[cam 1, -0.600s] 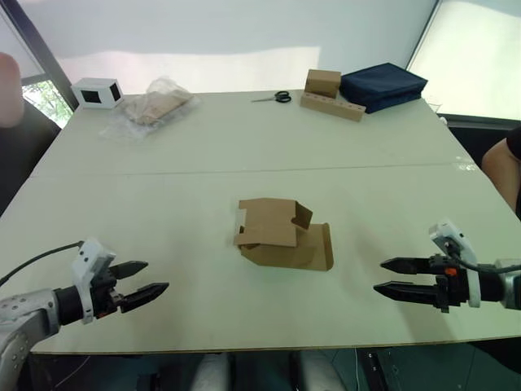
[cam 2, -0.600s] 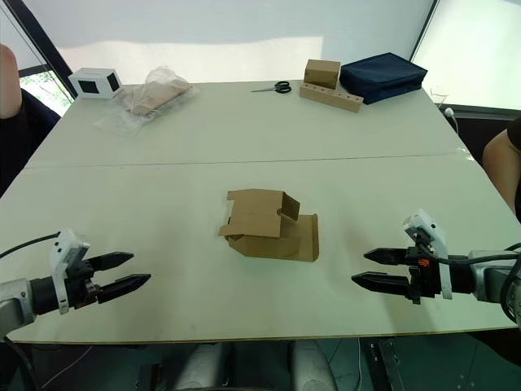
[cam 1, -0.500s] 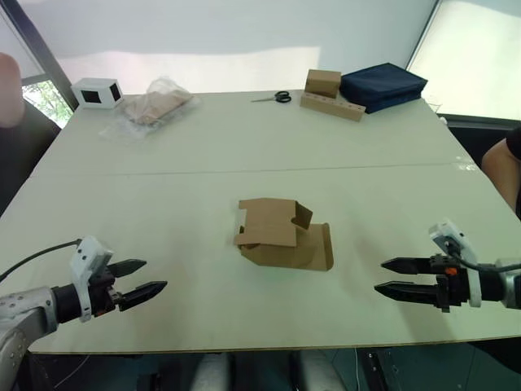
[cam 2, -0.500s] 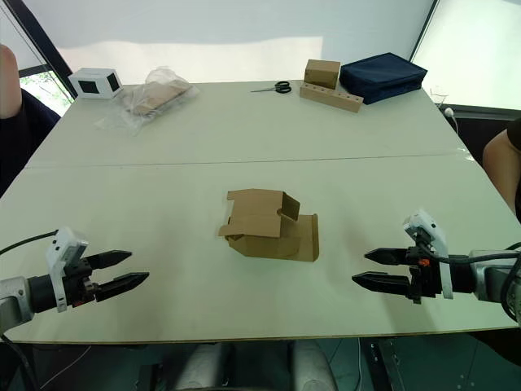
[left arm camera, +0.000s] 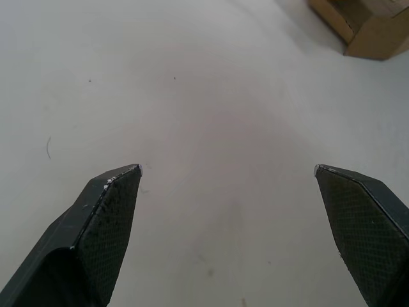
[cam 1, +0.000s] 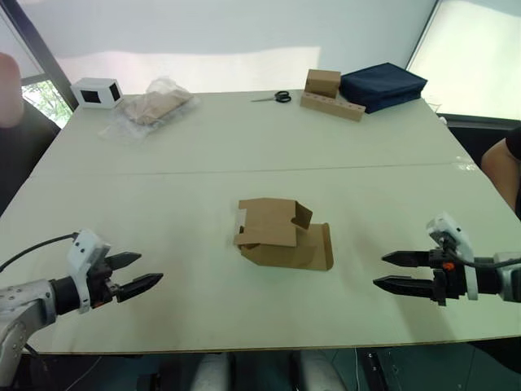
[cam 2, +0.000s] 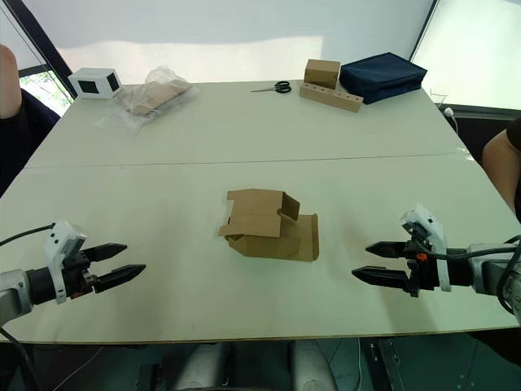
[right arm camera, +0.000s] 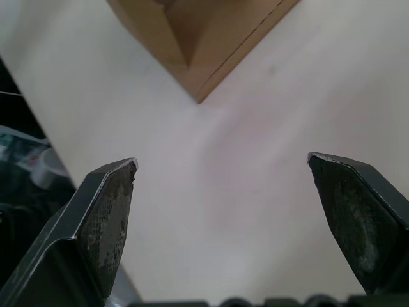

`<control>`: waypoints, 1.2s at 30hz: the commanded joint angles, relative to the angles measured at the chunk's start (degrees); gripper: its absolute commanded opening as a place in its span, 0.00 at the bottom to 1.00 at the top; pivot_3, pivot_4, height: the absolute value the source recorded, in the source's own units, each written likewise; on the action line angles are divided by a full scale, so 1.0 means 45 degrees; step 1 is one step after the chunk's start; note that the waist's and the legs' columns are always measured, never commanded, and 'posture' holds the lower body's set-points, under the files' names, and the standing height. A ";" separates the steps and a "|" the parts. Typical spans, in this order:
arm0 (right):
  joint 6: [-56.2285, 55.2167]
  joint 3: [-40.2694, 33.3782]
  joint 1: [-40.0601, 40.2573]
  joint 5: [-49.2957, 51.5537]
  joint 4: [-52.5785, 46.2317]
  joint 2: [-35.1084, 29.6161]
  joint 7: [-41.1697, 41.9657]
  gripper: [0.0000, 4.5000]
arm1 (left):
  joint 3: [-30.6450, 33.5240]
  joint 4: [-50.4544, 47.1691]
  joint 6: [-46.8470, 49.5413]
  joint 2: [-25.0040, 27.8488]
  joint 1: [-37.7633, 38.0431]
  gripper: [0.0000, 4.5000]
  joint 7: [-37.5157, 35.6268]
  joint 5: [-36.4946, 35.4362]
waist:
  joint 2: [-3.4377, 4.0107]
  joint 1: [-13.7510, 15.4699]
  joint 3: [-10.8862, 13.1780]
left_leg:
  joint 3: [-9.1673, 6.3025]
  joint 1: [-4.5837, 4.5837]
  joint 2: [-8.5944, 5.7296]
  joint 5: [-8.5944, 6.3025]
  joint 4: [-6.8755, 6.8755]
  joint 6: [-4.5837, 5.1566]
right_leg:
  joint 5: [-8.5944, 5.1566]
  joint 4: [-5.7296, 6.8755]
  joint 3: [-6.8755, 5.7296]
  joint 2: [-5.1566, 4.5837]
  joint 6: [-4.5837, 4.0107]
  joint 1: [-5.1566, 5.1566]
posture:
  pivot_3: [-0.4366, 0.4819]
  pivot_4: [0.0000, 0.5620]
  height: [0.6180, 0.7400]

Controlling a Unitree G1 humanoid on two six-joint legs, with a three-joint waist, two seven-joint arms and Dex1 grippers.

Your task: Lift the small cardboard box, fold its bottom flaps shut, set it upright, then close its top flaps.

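Note:
The small cardboard box (cam 1: 281, 236) lies on its side in the middle of the white table (cam 1: 244, 147), brown and plain, with loose flaps spread around it. One flap with a notched tab (cam 1: 303, 217) sticks up at its right. My left gripper (cam 1: 146, 273) hovers low over the table near the front left edge, open and empty, well to the left of the box. My right gripper (cam 1: 381, 271) stands open near the front right edge, pointing at the box from a hand's width away. A corner of the box (right arm camera: 198, 45) appears in the right wrist view.
At the table's far side are a white box with a dark window (cam 1: 97, 92), a clear plastic bag (cam 1: 151, 106), scissors (cam 1: 277, 97), a small brown cube on a cardboard slab (cam 1: 326, 91) and a dark blue case (cam 1: 383, 85). People sit at both table sides.
My left gripper has shifted a little to the left and away from the front edge. The right gripper has barely shifted. The box has not moved.

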 commanded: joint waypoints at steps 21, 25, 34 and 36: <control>0.0250 -0.1541 -0.0457 0.0742 -0.3099 -0.0072 -0.1385 1.00 | -0.3170 0.2940 0.3446 0.2128 -0.6784 0.99 -0.2567 -0.0605 | 0.0000 -0.0027 0.0001 | -0.0004 -0.0018 -0.0001 0.0000 0.0009 0.0000 | 0.0000 0.0017 -0.0006 0.0006 0.0001 -0.0015 | 0.48 0.27 1.00; 0.1139 -0.1607 -0.0888 0.2035 -0.4659 0.0206 -0.2352 1.00 | -0.4719 0.3615 0.5731 0.1541 -0.9054 0.99 -0.2986 -0.1113 | -0.0001 -0.0038 0.0002 | -0.0011 -0.0024 -0.0002 0.0000 0.0011 0.0000 | 0.0000 0.0020 -0.0009 0.0012 0.0001 -0.0018 | 0.48 0.27 1.00; 0.1698 -0.0753 -0.0787 0.2978 -0.7235 0.0877 -0.4972 1.00 | -0.5217 0.5768 0.8693 -0.1387 -1.1916 0.99 -0.2189 -0.1903 | -0.0009 -0.0073 0.0004 | -0.0018 -0.0051 -0.0003 0.0001 0.0032 -0.0001 | 0.0001 0.0028 -0.0010 0.0015 0.0002 -0.0044 | 0.48 0.27 1.00; 0.1606 -0.0370 -0.0860 0.2879 -0.7348 0.1187 -0.5572 1.00 | -0.5414 0.6203 0.8956 -0.1766 -1.2232 0.99 -0.2425 -0.2016 | -0.0011 -0.0071 0.0003 | -0.0020 -0.0049 -0.0003 0.0003 0.0034 -0.0004 | 0.0001 0.0032 -0.0010 0.0015 0.0001 -0.0044 | 0.48 0.27 1.00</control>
